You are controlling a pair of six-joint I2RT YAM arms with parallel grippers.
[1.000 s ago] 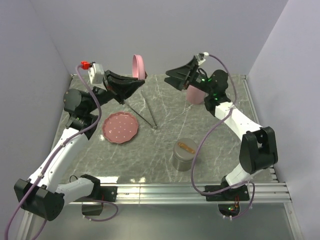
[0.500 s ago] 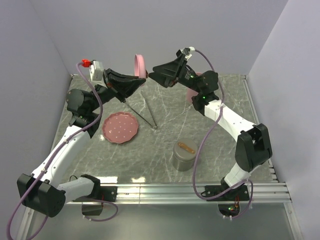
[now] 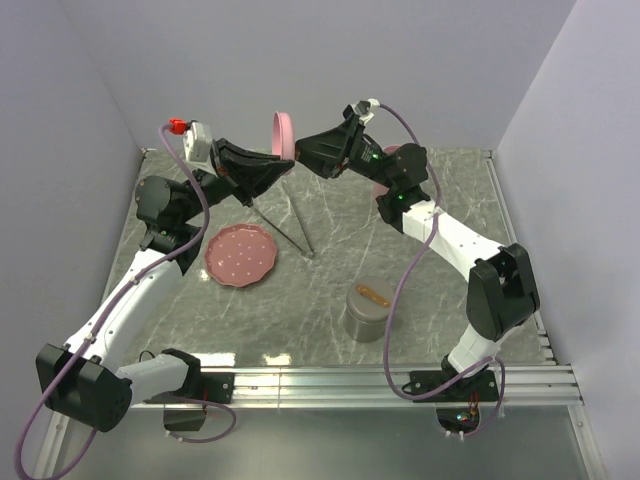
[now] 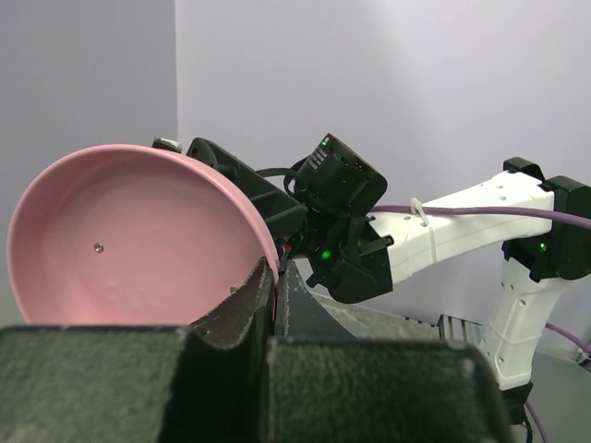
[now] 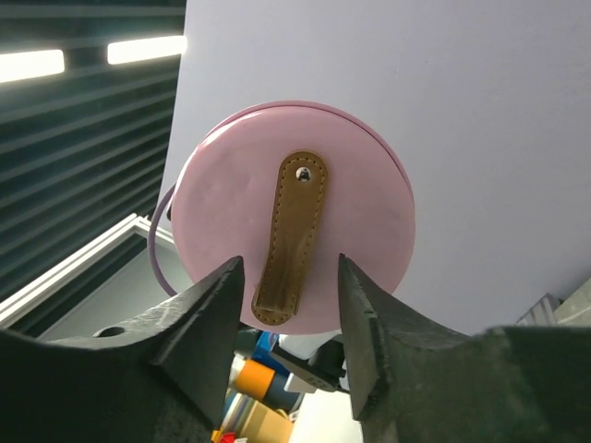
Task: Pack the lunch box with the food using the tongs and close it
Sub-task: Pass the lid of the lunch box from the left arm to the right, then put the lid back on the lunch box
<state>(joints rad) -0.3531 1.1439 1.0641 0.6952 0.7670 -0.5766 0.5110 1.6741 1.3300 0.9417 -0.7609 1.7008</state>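
Observation:
My left gripper (image 3: 288, 163) (image 4: 275, 286) is raised off the table and shut on the rim of the lunch box's round pink lid (image 3: 281, 132) (image 4: 129, 240), which stands on edge. The lid's top (image 5: 369, 212) faces my right gripper (image 3: 299, 150) (image 5: 291, 262). That gripper is open, with one finger on each side of the lid's brown leather strap (image 5: 290, 231) and not touching it. The silver tongs (image 3: 285, 222) lie on the table behind the pink plate (image 3: 240, 254). A brown-orange leather strap sits on the closed lid of the grey steel container (image 3: 368, 314).
A pink cup-like part (image 3: 385, 192) stands at the back, mostly hidden behind my right arm. The table's metal rail (image 3: 400, 380) runs along the near edge. Walls close in at the back and on both sides.
My right gripper has swung left from above the pink cup-like part up to the raised lid, and its jaws have narrowed. The left gripper has kept the lid in nearly the same place.

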